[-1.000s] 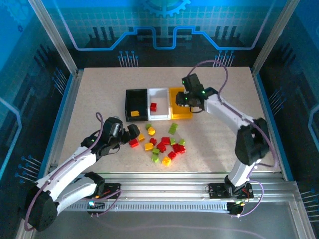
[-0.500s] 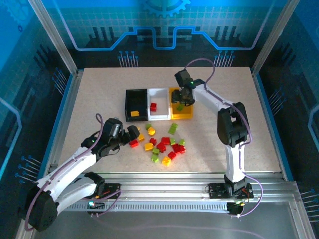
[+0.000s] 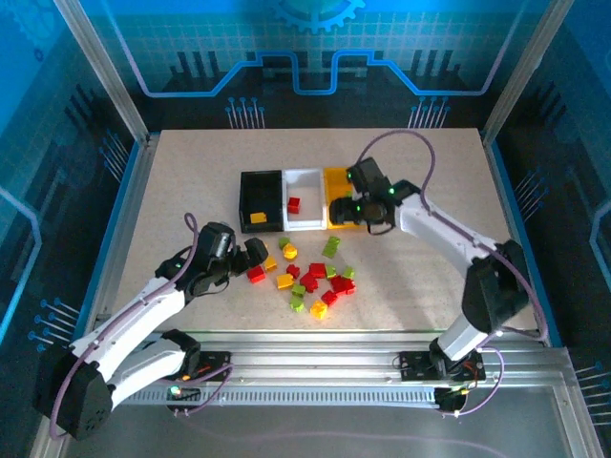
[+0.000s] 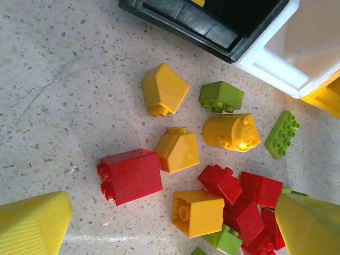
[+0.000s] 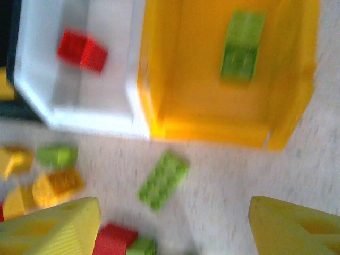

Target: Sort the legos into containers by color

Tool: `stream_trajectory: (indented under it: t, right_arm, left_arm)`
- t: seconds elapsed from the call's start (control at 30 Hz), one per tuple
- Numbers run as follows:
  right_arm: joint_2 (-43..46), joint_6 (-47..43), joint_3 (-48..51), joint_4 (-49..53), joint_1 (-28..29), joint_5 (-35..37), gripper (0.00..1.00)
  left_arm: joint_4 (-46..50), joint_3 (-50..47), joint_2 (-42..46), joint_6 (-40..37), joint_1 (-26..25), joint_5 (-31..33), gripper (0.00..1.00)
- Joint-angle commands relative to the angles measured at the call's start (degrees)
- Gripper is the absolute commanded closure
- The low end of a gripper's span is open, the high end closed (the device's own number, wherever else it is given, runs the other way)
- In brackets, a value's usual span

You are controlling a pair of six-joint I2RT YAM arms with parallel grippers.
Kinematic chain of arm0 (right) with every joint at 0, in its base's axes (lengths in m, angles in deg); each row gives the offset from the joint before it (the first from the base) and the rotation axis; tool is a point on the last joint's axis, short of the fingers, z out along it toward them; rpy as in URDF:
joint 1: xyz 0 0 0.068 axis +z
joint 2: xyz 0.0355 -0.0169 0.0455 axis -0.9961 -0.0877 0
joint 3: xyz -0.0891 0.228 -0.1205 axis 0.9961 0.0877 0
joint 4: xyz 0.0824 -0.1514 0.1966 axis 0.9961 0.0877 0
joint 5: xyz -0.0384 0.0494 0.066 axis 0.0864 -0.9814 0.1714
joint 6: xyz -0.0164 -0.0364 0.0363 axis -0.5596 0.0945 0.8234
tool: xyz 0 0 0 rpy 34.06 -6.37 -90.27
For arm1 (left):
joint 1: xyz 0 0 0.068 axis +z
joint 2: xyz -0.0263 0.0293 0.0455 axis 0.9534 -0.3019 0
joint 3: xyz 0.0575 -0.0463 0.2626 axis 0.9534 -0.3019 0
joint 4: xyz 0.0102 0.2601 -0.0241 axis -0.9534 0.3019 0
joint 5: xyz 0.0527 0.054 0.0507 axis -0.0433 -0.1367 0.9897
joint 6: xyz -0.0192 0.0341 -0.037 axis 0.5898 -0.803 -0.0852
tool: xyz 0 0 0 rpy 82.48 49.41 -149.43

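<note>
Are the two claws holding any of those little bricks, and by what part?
Nothing is held. The left gripper and right gripper both stand open with no brick between their fingers.

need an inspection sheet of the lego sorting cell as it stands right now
Surface: beige speckled table, no spills or damage seen.
Job's things: black bin holds one yellow-orange brick; white bin holds one red brick; yellow bin holds one green plate; loose pile of red, yellow-orange and green legos lies on the near side of the bins.
Clutter: nothing seen.
Grippers: left gripper open, raised above the table at the pile's left edge by a loose red block; right gripper open, empty, at the yellow bin's near side.
Cables: purple cable along each arm; one loop arches above the right arm.
Surroundings: aluminium frame posts, blue-lit panels behind.
</note>
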Motion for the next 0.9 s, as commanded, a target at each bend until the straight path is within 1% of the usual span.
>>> stream_trajectory:
  t: [0.0,0.13,0.23,0.3,0.43,0.7,0.87]
  right_arm:
    - [5.3,0.3,9.5,2.5,3.9,-1.3,0.26]
    - [10.0,2.7,19.4,1.7,8.3,-4.7,0.28]
    - [10.9,4.4,24.5,-0.6,10.8,-6.0,0.32]
    - [10.4,5.1,26.1,-2.2,11.2,-6.5,0.35]
    - [9.1,5.4,27.0,-4.7,11.6,-6.2,0.41]
    - [7.1,5.8,26.3,-7.1,11.6,-5.4,0.47]
    - [5.8,6.1,26.6,-6.3,11.5,-4.3,0.59]
  left_arm:
    - [1.0,0.8,-0.3,-1.6,0.9,-1.6,0.01]
    - [-0.3,-0.7,-0.6,-0.8,1.3,-2.1,0.01]
    - [-1.0,-1.4,-1.0,-0.3,1.4,-2.5,0.01]
    - [-1.4,-1.8,-1.2,0.0,1.4,-2.7,0.01]
    - [-1.5,-2.2,-1.6,0.0,1.4,-2.9,0.01]
    - [-2.0,-2.8,-2.3,0.4,1.4,-3.2,0.01]
    - [-1.9,-2.8,-2.6,0.4,1.5,-3.2,0.01]
